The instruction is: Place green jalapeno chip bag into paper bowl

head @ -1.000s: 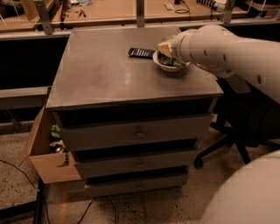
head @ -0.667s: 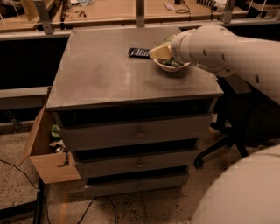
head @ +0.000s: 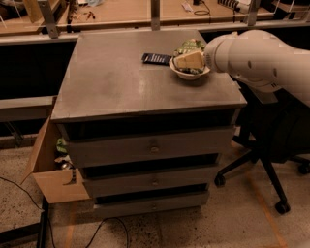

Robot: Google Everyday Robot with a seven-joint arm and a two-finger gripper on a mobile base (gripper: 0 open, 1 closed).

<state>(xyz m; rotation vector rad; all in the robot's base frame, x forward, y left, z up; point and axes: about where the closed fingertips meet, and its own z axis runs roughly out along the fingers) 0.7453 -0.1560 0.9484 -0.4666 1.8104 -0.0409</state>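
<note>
The paper bowl (head: 190, 74) stands on the grey cabinet top (head: 116, 77) near its back right. The green jalapeno chip bag (head: 190, 47) is crumpled at the bowl's far side, rising over the rim; its lower part is hidden by my gripper. My gripper (head: 189, 61) reaches in from the right and sits right over the bowl, against the bag. The pale arm (head: 256, 60) hides the right side of the bowl area.
A small flat dark packet (head: 156, 58) lies just left of the bowl. The cabinet has three drawers (head: 152, 147). An open cardboard box (head: 51, 167) stands at its left, an office chair (head: 271, 145) at its right, and a wooden workbench (head: 121, 12) behind.
The arm has drawn back slightly to the right, and the gripper sits at about the same height over the bowl. The green bag now shows behind the gripper.
</note>
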